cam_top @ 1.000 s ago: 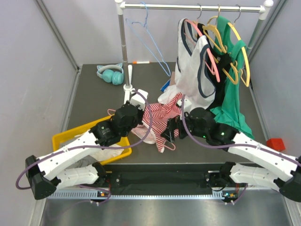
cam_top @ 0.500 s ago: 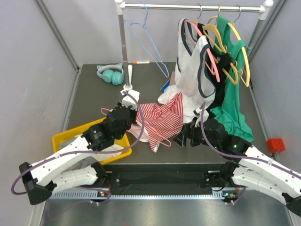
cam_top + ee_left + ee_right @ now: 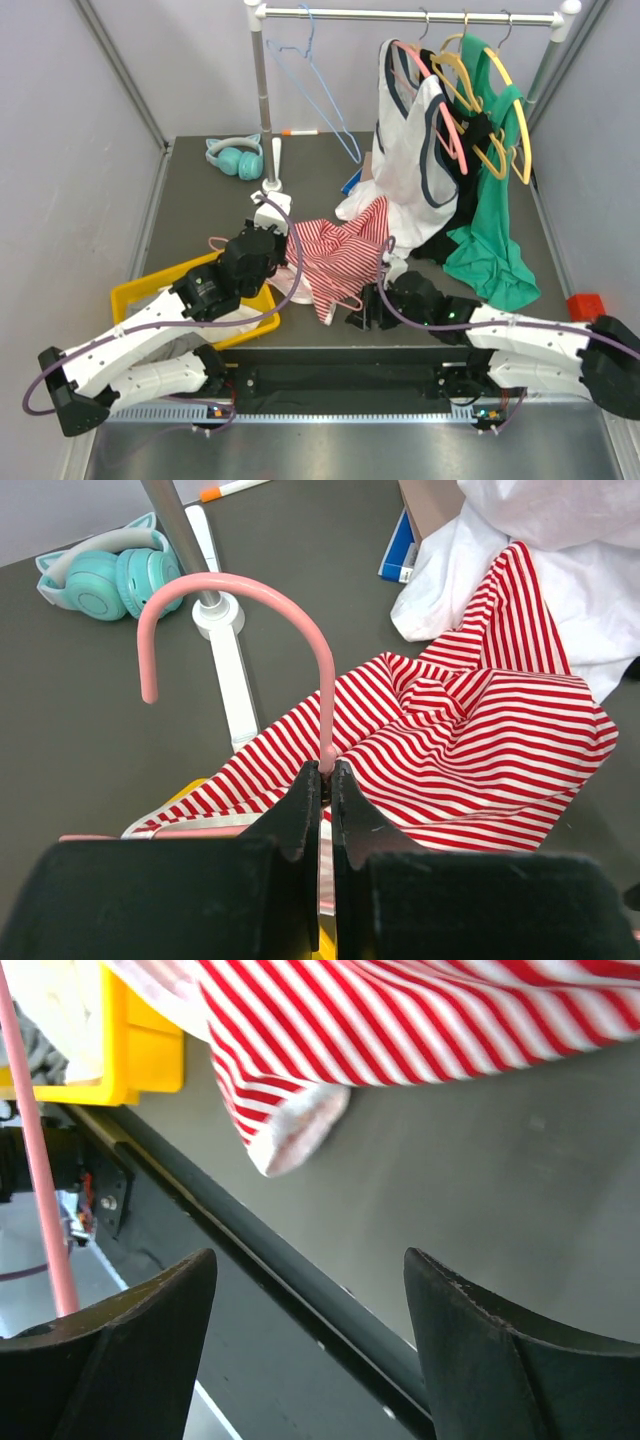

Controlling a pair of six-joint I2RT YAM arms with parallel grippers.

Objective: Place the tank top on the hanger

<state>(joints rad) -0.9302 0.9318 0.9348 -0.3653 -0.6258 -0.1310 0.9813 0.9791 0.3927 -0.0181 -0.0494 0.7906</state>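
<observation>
The red-and-white striped tank top [image 3: 345, 250] lies crumpled on the dark table, draped over the salmon-pink hanger [image 3: 215, 243]. My left gripper [image 3: 266, 230] is shut on the hanger's neck just below the hook. In the left wrist view the hook [image 3: 240, 580] curves up and to the left above the closed gripper [image 3: 322, 770], with the tank top [image 3: 480, 740] behind. My right gripper [image 3: 362, 312] is open and empty, low at the table's front edge under the top's hem. In the right wrist view it [image 3: 308, 1257] shows wide open, below the tank top [image 3: 400, 1020] and beside a pink hanger rod [image 3: 40, 1160].
A yellow bin [image 3: 130, 295] with cloth sits front left. Teal headphones [image 3: 235, 157] and the rack's base [image 3: 270, 185] are at the back. The rack holds a light blue hanger [image 3: 310, 90], a white top with navy trim [image 3: 415, 150] and a green garment [image 3: 490, 230]. A red block [image 3: 585, 305] is far right.
My left gripper drew back to the left with the hanger, then held still. My right gripper swung out to the right, then came back left and down to the front edge.
</observation>
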